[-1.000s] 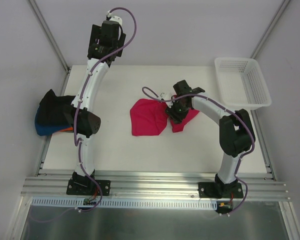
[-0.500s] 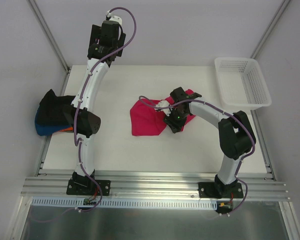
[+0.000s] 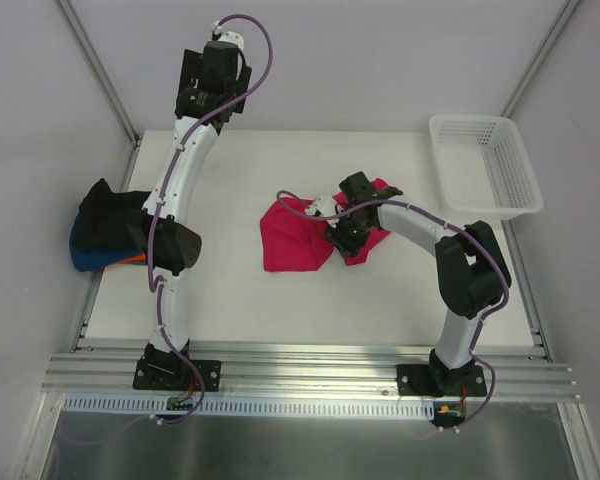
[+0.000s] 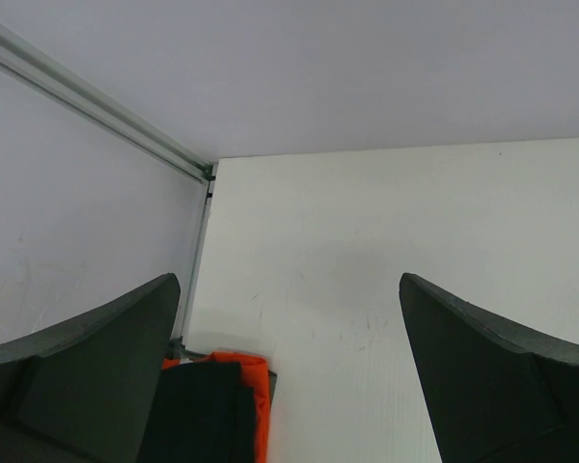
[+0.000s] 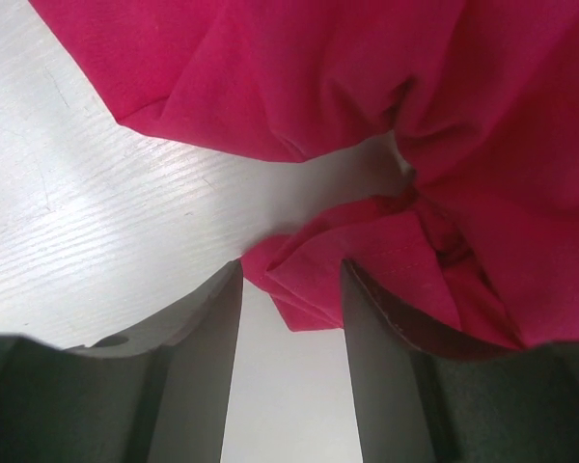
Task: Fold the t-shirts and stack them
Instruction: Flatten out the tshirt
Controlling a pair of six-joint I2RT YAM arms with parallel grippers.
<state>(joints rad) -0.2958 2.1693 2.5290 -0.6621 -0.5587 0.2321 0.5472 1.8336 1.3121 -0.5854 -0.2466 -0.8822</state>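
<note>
Crimson-pink t-shirt [image 3: 292, 240] lies rumpled mid-table. Right gripper [image 5: 289, 278] sits at its 3 o'clock side, jaws slightly apart astride a fold. Left gripper [image 4: 289, 289] gapes, holding nothing. Risk: the jaws pinch one layer only and the cloth bunches.

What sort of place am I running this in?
Likely a lab robot cell: white table, plain grey walls, left arm and right arm bolted to an aluminium rail.
</note>
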